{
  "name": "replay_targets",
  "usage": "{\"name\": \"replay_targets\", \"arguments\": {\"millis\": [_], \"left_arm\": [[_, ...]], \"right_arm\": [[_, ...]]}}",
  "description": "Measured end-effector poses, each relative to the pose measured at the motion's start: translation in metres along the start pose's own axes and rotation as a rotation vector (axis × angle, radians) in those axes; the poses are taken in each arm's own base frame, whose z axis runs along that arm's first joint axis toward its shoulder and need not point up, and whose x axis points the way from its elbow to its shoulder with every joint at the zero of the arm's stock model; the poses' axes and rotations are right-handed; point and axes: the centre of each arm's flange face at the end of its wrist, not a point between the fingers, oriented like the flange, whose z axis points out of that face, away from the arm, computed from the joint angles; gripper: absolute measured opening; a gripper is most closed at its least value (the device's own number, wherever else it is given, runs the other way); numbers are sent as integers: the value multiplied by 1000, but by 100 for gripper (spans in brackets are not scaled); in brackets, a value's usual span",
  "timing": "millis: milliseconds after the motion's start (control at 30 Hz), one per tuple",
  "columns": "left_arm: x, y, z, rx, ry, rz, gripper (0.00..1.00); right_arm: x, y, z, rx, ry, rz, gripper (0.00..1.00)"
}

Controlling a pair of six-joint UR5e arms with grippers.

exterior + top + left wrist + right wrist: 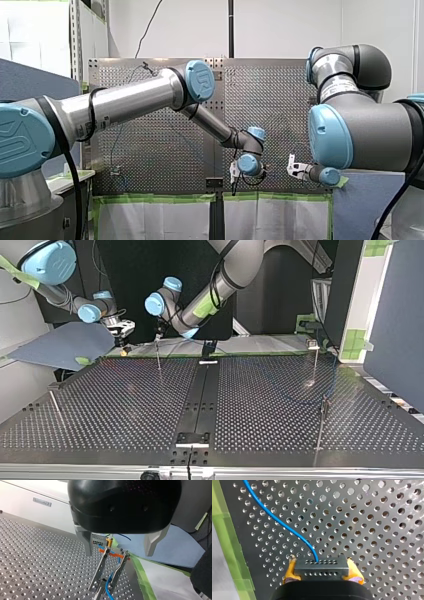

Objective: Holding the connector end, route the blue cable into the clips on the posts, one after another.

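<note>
Over the table (387, 517), the right gripper (322, 574) clamps the rigid connector (322, 566); the thin blue cable (287, 528) looks limp.

connector (321, 568) between fingers (289, 575), cable (284, 525) across table (374, 530)

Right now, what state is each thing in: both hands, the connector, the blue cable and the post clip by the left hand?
right hand: shut on the connector
connector: clamped, with the cable plugged into it
blue cable: slack, curving away from the connector
left hand: open, over the post clip
post clip: upright, with the cable running along it; cannot tell if it is seated
</note>
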Motion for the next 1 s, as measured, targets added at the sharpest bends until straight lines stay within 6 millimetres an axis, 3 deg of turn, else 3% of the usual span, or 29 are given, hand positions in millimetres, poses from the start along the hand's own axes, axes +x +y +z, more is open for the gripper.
{"name": "replay_targets", "arguments": {"millis": [733,1000], "left_arm": [[10,7,-8,-38,25,13,100],[-12,2,-27,-43,-18,13,100]], "right_arm": [[0,0,0,-1,0,3,0],[0,0,0,1,0,4,0]]}}
